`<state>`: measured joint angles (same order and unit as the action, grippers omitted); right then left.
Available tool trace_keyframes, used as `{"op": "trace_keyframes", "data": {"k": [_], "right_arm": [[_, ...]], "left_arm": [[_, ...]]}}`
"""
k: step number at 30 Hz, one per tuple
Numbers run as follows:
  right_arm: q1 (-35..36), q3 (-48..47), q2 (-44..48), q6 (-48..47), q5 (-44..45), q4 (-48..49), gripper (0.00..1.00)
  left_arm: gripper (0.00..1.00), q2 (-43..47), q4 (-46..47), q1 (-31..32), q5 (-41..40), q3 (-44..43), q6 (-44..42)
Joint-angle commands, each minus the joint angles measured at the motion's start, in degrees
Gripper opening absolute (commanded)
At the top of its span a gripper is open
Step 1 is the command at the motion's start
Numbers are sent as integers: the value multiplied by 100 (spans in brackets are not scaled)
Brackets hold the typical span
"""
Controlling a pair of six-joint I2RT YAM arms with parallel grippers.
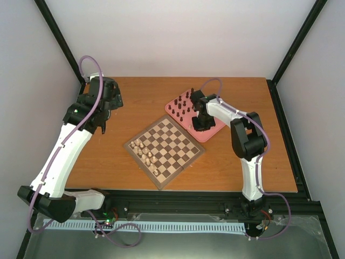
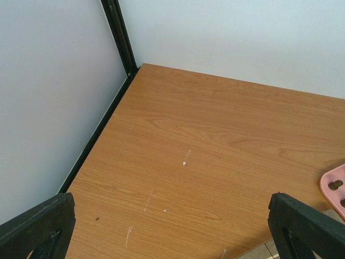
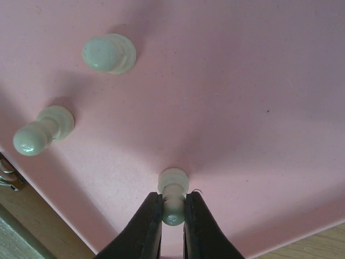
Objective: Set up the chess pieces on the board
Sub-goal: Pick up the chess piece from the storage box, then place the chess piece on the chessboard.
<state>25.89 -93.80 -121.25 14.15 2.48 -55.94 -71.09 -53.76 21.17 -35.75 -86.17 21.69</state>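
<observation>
Chess pieces [image 1: 145, 152] in two lots: a cream handful upright on the left-hand squares of the board [image 1: 175, 143], dark ones crowded on a pink tray [image 1: 209, 133] just beside the board's far right edge. Board turned cornerwise near the middle of a warm wood-grain counter [image 1: 242, 156]. Right gripper [image 3: 173, 208] down on the tray beyond the board, fingers pressed together on the neck of one cream piece [image 3: 173, 186] – base on the pink surface, two more pale pieces near it on the same tray. Left gripper [image 2: 171, 202] well to the left of the board and beyond it, fingers spread wide over bare wood, nothing between them. Faint pale scuffs [image 2: 186, 157] on the grain there. Plain white walls [image 1: 178, 38] closing in the counter on three sides, black frame posts [image 1: 59, 38] running up the corners behind the board – a black rail [image 1: 178, 202] along the counter's near edge, on the arm-base side of the board.
</observation>
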Motion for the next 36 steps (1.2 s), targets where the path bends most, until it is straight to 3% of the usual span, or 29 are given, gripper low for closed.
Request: {"op": "trace_keyframes", "data": {"k": [1, 6, 15, 24, 36], "right_arm": [[-19, -114, -12, -29, 7, -74, 7], [185, -178, 544, 69, 90, -328, 7], [1827, -547, 1290, 618, 68, -1057, 7], [3314, -800, 828, 1075, -131, -1243, 7], [3773, -978, 244, 1064, -304, -1178, 7]], "left_arm": [[100, 20, 56, 28, -18, -45, -16], [100, 86, 58, 28, -22, -7, -19], [100, 223, 153, 27, 40, 125, 36], [100, 271, 164, 28, 90, 255, 50], [100, 454, 128, 28, 28, 414, 62]]}}
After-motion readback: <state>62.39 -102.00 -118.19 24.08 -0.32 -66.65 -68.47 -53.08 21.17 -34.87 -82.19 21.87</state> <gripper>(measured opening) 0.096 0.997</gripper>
